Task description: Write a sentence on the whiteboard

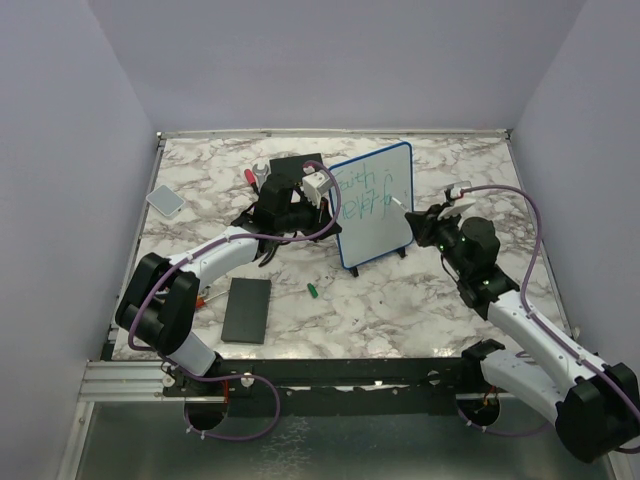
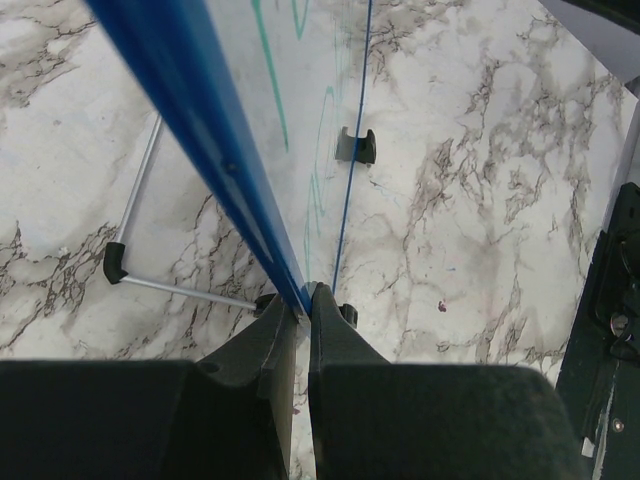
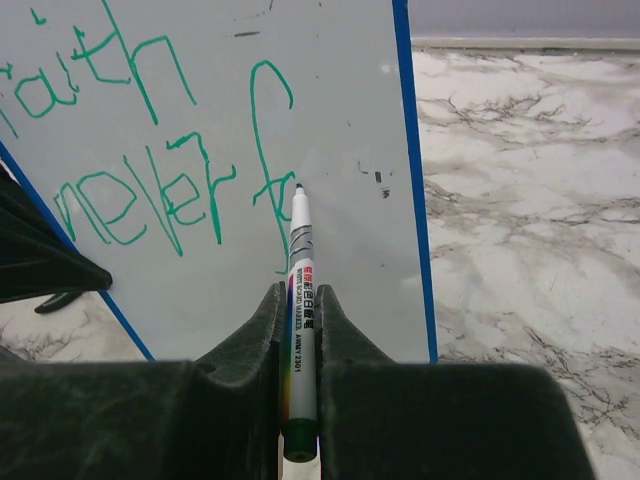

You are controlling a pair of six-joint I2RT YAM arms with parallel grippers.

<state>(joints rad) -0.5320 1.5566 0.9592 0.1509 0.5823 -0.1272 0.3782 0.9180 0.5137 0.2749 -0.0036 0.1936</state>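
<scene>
whiteboard (image 1: 375, 205) blocks the centre; table (image 1: 420, 310) open before it.

Light reaches you evenly from above in the top view: the white-and-grey marble tabletop (image 1: 400, 300) is bright with no hot spots, and the small upright blue-framed whiteboard (image 1: 375, 205) and the arms cast only soft shadows. The strip below the table's near edge is dimmer. In your left wrist view the black left gripper (image 2: 303, 298) is dark and soft, and the whiteboard's frame smears out of focus near the lens. In your right wrist view the thin green handwritten lettering (image 3: 150, 190) and the print on the slim white marker pen (image 3: 302, 340) are crisp, the board's face reads greyish, and the black right gripper (image 3: 300, 292) is underlit and blurred.
</scene>
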